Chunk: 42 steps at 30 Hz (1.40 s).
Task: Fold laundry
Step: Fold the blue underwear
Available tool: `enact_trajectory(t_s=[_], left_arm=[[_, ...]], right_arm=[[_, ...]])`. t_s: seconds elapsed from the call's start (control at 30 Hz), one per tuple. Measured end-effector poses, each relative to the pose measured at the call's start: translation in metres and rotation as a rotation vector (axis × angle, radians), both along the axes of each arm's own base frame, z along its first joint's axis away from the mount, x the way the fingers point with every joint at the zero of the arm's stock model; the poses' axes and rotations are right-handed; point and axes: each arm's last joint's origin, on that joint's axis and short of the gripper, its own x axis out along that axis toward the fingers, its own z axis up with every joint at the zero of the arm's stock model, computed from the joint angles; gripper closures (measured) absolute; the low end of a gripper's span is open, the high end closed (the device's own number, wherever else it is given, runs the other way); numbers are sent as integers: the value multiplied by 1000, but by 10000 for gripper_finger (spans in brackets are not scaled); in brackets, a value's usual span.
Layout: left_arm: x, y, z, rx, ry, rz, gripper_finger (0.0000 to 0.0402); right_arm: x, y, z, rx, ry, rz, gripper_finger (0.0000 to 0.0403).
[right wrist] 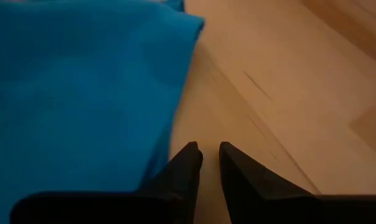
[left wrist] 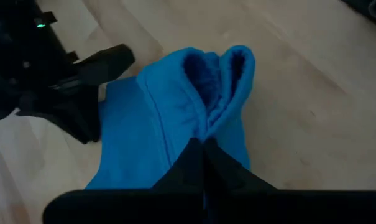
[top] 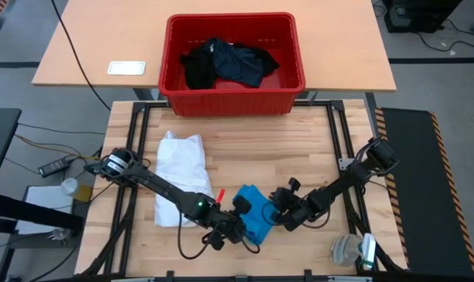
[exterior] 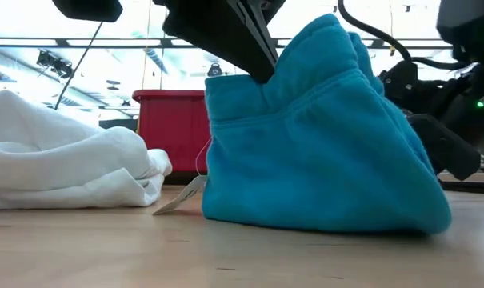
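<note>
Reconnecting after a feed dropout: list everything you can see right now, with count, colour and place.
blue garment: one, bright blue, front centre of the table, part lifted
white shirt: one, white, folded, left of the blue garment
black garments: a dark heap, in the crate
red crate: one, red, behind the table
left gripper: dark, shut on the blue garment
right gripper: dark, fingers slightly apart beside the blue garment's edge
</note>
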Motion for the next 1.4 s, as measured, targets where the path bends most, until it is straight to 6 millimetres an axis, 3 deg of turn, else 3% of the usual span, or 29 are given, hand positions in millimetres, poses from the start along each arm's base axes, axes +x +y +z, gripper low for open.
enact_trajectory(t_s=[1.07,1.3,1.4], left_arm=[[37,76,7,-9,-100,66,401],[48,85,-20,23,-51,81,401],[51,85,-21,44,-88,96,398]], right_arm=[[1,9,0,50,-17,88,328],[1,9,0,53,-22,88,328],[1,9,0,54,-24,85,328]])
